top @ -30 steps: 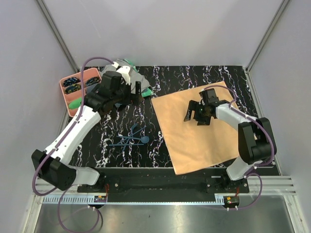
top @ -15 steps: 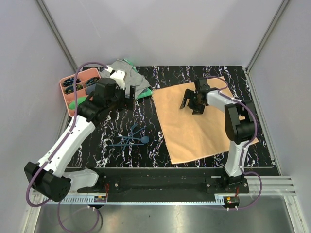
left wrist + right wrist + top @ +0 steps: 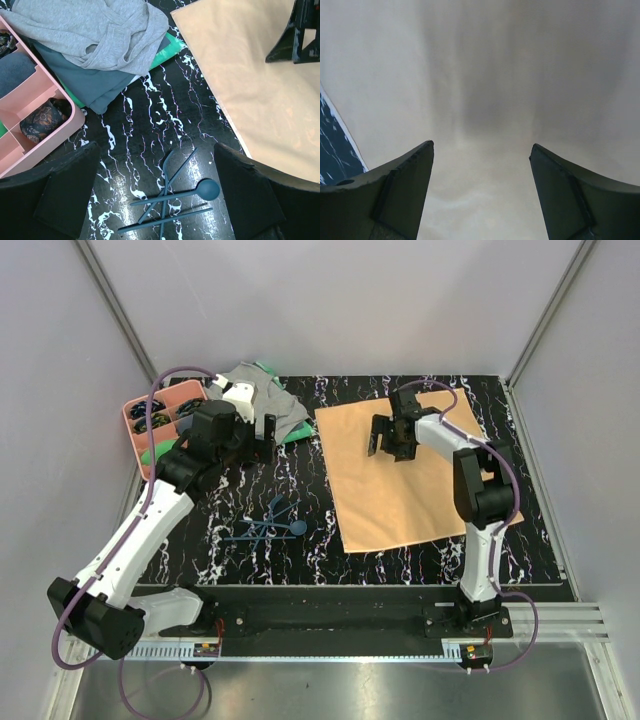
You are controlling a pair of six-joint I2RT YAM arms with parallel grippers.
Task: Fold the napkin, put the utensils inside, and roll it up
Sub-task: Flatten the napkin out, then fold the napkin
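The peach-orange napkin [image 3: 405, 475] lies flat on the right half of the black marbled table; it also fills the right wrist view [image 3: 485, 75] and the right of the left wrist view [image 3: 250, 80]. The dark blue utensils [image 3: 268, 528] lie crossed in a loose pile on the table left of the napkin, seen from above in the left wrist view [image 3: 172, 197]. My left gripper [image 3: 268, 430] is open and empty, held above the table near the grey cloth. My right gripper [image 3: 386, 442] is open and empty, just above the napkin's far part [image 3: 481, 150].
A grey cloth [image 3: 262, 395] on a green cloth [image 3: 300, 430] lies at the back left. A pink compartment tray [image 3: 165, 400] with small dark items stands at the far left. Grey walls close in the table.
My right gripper has moved toward the far left part of the napkin, and the napkin has slid and turned with it. My left gripper has drawn back slightly left.
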